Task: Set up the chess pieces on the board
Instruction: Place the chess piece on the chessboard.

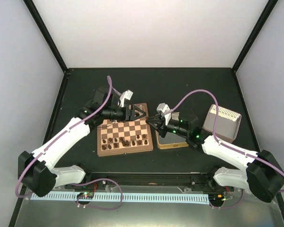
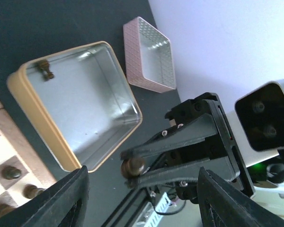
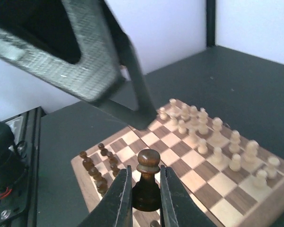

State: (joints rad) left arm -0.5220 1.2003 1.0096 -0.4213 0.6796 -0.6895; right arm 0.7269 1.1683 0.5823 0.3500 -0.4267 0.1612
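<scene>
Two slim black fingers (image 3: pixel 120 198) of the right gripper (image 3: pixel 145 172) are closed on a dark piece (image 3: pixel 148 182), pinching its base so the round head pokes out above the tips. Its long axis runs across the fingers, as far as I can see. Turned wood, glossy brown, a knob on a collar: a pawn, I'd guess. Facing it from 10 o'clock in the overhead view, almost tip to tip, the left gripper (image 2: pixel 142 172) has its jaws spread wide with nothing in their grasp.

From the held piece the board (image 1: pixel 125 129) lies at 8 o'clock, close by. The right gripper hangs just off its far right corner, the left one over that corner. Both are near, but only the right has anything to place. Rows of dark pieces (image 3: pixel 97 170) line the near ranks, cream pieces (image 3: pixel 213 137) the far ones. I reckon the piece is already head-up and can go straight down on a free square.

At 5 o'clock sits the tin (image 2: pixel 42 125), gold outside, bright metal inside, a stray piece (image 2: pixel 45 70) lodged in one corner. A pink box (image 2: pixel 135 56) with a quilted lining lies at 3 o'clock, on the black mat (image 1: pixel 189 85).
</scene>
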